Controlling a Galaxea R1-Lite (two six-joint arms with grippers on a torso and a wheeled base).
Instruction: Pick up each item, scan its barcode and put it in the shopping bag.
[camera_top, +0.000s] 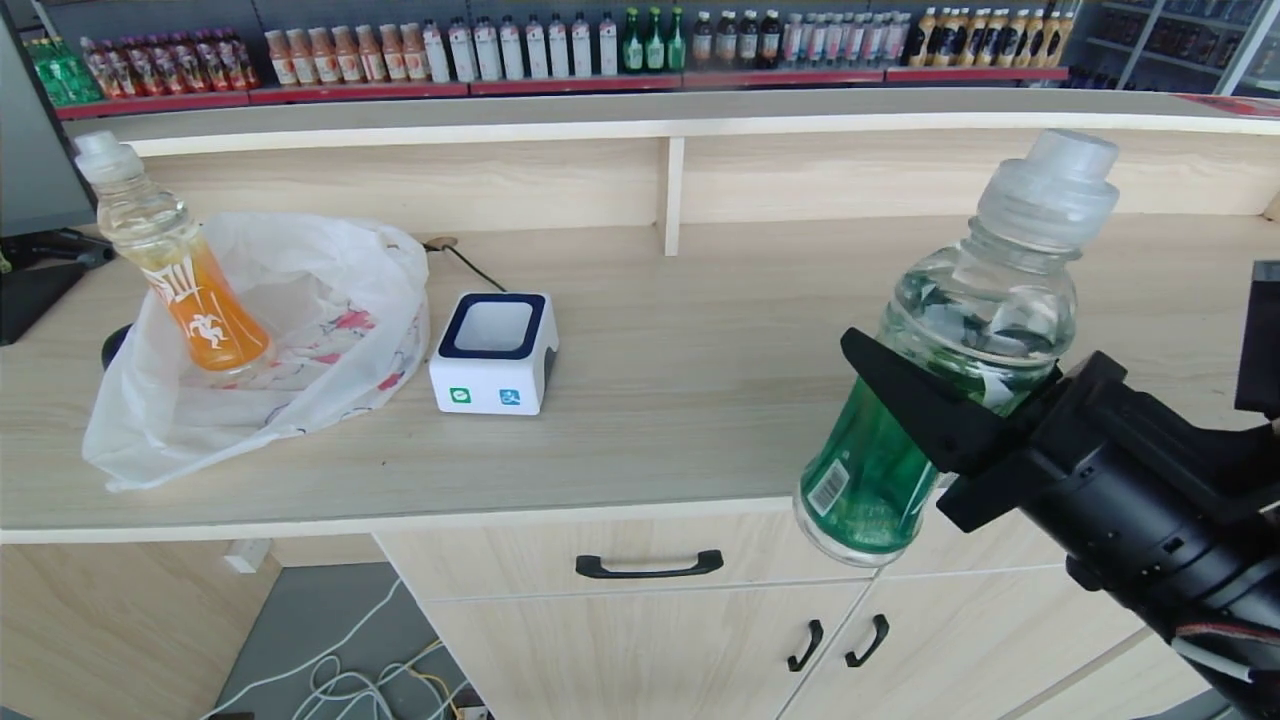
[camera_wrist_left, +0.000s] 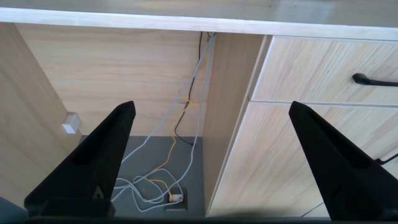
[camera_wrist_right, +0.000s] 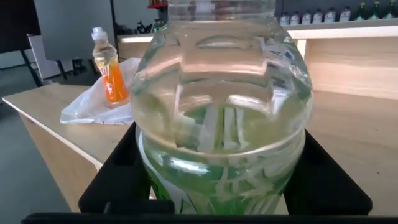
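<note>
The right gripper (camera_top: 940, 415) is clamped around the middle of a green-labelled bottle (camera_top: 985, 300) and holds it in the air at the right side of the scene, well apart from everything on the counter (camera_top: 700, 420). One black finger crosses the front of the label, and the right wrist view shows a finger on either side of the bottle's body. The bottle is tilted, its clear cap up and toward the right and its base lower and toward the left. In the head view the base overlaps the counter's front edge and the drawer front below it. A white barcode (camera_top: 828, 492) shows near the base, on the side facing the head camera. The left gripper (camera_wrist_left: 211, 109) hangs above counter level with its two black fingers spread wide and nothing between them. It faces the open recess under the counter, where loose cables (camera_wrist_left: 155, 180) trail down to the floor. At the left end of the counter lies the shopping bag (camera_top: 340, 320) — thin white plastic, its mouth open. An orange-labelled bottle (camera_top: 195, 295) stands in it, leaning a little. Just beside the bag, to its right, sits the scanner (camera_top: 495, 352) — a small white box with a dark-framed window on top. A drawer handle (camera_top: 648, 567) shows on the cabinet front below it.
</note>
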